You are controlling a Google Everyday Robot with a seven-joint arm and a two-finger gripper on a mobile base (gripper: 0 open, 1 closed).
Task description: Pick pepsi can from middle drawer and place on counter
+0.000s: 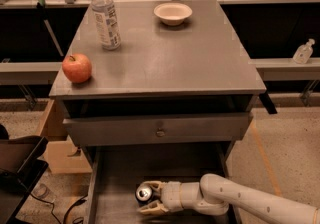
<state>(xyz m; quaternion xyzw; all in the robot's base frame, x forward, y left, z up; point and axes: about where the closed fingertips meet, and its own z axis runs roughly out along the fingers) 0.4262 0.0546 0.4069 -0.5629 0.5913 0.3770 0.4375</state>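
The pepsi can (144,193) is tipped toward the camera on the floor of the pulled-out middle drawer (150,165), near its front, with its silver top showing. My gripper (151,198) reaches in from the right, low in the drawer, on a white arm. One finger (153,186) lies behind the can and the other in front of it, so the can sits between them. The fingers look spread a little wider than the can. The counter (170,53) is the grey top above.
On the counter stand a clear water bottle (105,17) at back left, a red apple (77,67) at the front left edge, and a white bowl (172,13) at the back. A shut drawer front with a knob (160,130) overhangs the open drawer. Cardboard boxes (55,148) sit at left.
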